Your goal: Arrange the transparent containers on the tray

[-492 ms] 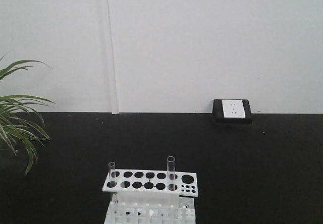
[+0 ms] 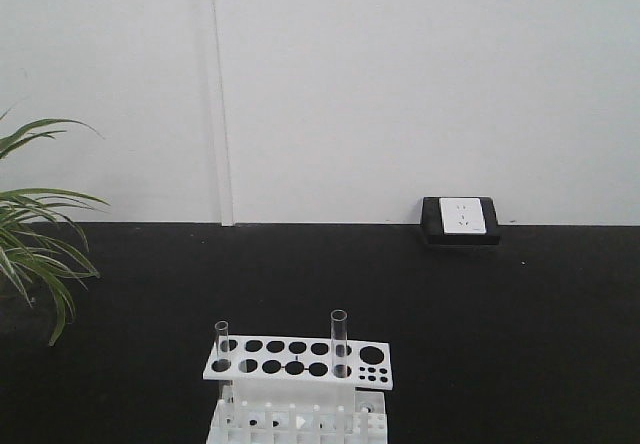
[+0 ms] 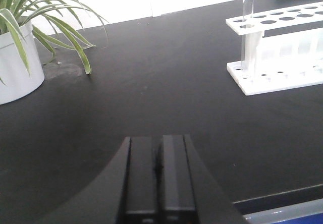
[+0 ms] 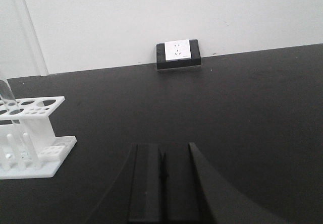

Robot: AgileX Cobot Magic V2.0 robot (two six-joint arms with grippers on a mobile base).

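Note:
Two clear test tubes stand upright in a white rack [image 2: 300,362] on the black table: one at its left end [image 2: 222,349], a taller one [image 2: 339,342] toward the right. The left wrist view shows one tube [image 3: 247,30] in the rack [image 3: 282,57], far right of my left gripper [image 3: 158,143], which is shut and holds nothing. In the right wrist view a tube [image 4: 7,100] and the rack's end [image 4: 35,133] lie far left of my right gripper [image 4: 162,151], also shut and holding nothing. The tray is out of view.
A potted spider plant [image 2: 35,254] in a white pot [image 3: 15,67] stands at the table's left. A black-framed wall socket [image 2: 460,219] sits at the back against the white wall. The table's front edge [image 3: 282,209] shows beside the left gripper.

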